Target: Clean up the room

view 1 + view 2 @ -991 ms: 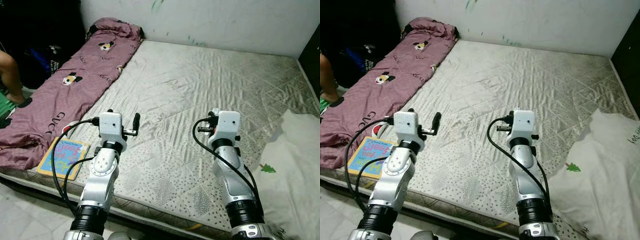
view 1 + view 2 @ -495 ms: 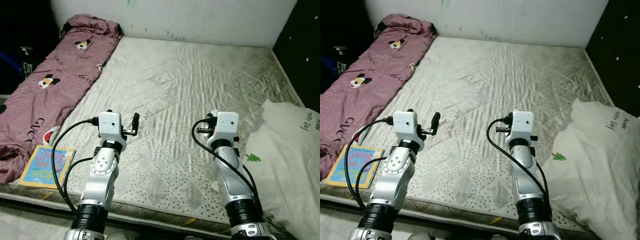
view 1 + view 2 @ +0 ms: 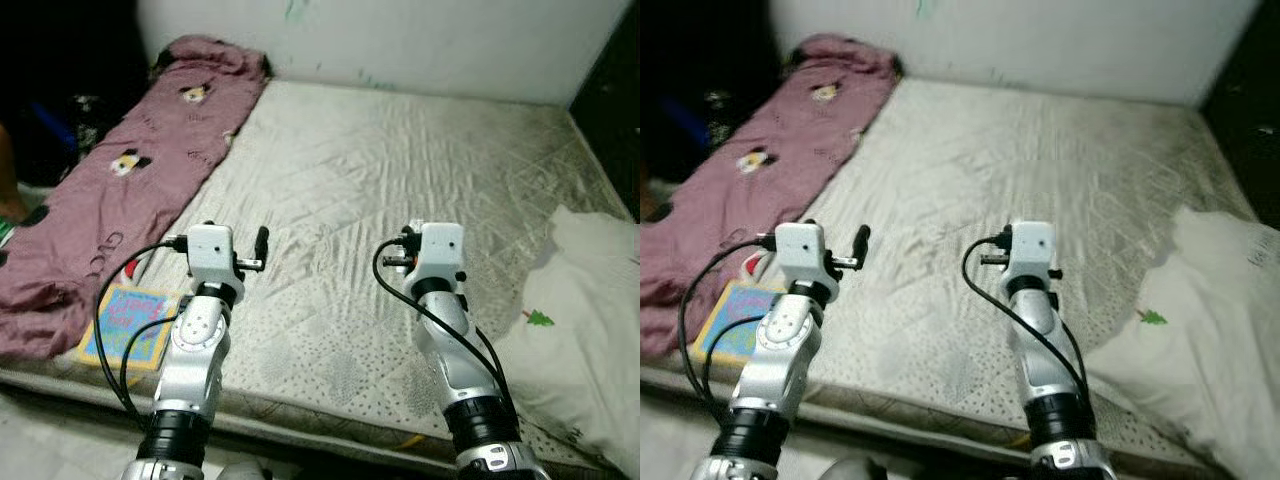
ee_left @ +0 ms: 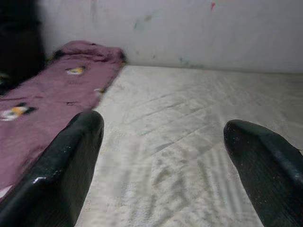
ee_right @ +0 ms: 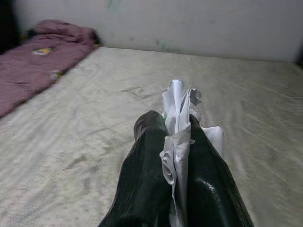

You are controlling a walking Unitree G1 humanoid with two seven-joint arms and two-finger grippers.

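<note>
The right gripper (image 5: 173,142) is held above the bare mattress (image 3: 400,190), near its front half. Its two black fingers (image 5: 147,175) are pressed together on a crumpled piece of white paper (image 5: 177,118), which sticks out past the fingertips and trails down between them.

The left gripper (image 4: 163,156) is held at about the same height over the left part of the mattress. Its fingers (image 4: 66,170) are spread wide apart with nothing between them.

Surroundings:
- A maroon blanket (image 3: 120,190) with cartoon dog prints lies along the left side of the mattress, bunched at the far end against the wall (image 3: 420,40).
- A colourful children's book (image 3: 128,322) lies flat at the front left corner, just beside the blanket edge and to the left of the left arm.
- A white sheet with a small green tree print (image 3: 575,330) is heaped at the right front corner, to the right of the right arm.
- A person's leg (image 3: 10,190) shows at the left edge, beyond the blanket.
- The wall bears faint green marks.

The mattress surface between and ahead of the two grippers is quilted and stained.
</note>
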